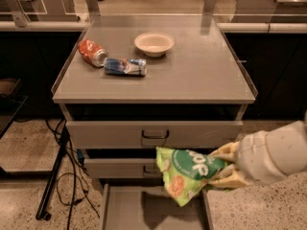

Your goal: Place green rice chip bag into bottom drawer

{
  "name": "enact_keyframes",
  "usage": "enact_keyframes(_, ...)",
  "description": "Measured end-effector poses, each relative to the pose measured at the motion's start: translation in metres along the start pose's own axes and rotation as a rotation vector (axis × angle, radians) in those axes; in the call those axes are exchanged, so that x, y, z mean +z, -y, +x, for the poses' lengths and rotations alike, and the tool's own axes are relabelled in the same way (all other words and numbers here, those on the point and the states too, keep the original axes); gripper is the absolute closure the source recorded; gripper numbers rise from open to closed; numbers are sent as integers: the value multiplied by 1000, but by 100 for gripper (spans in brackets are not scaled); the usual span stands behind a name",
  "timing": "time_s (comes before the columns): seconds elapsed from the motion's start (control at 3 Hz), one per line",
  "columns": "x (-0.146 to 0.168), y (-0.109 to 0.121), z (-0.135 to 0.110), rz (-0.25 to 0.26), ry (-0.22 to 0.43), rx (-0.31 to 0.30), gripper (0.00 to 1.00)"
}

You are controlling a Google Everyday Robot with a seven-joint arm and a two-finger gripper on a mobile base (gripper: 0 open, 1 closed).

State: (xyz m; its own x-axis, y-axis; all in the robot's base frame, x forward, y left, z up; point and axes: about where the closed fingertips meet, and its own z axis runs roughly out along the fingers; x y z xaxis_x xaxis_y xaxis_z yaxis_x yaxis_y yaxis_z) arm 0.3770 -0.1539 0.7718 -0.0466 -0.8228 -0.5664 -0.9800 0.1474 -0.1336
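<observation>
The green rice chip bag (190, 173) is crinkled and bright green, with white lettering and orange chip pictures. It hangs in the air at the lower middle, held at its right end by my gripper (225, 169), which reaches in from the right on a white arm. The gripper is shut on the bag. The bottom drawer (125, 209) is pulled open below the bag, a plain grey tray with low side walls. The bag is above the drawer's right half and casts a shadow on its floor.
Two grey drawer fronts with dark handles, the upper (154, 134) and the lower (120, 168), sit above the open drawer. On the cabinet top lie a crushed orange-red can (92, 52), a crushed blue can (125, 66) and a white bowl (154, 43). Cables and a black stand (53, 176) are at the left.
</observation>
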Motion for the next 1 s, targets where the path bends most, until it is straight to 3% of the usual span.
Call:
enact_keyframes(0.33,49,-12,21,27,-24,-34,100)
enact_keyframes(0.67,82,-4,42,88,-58,-33,100)
enact_keyframes(1.0,81,6,43,128,-61,-36,100)
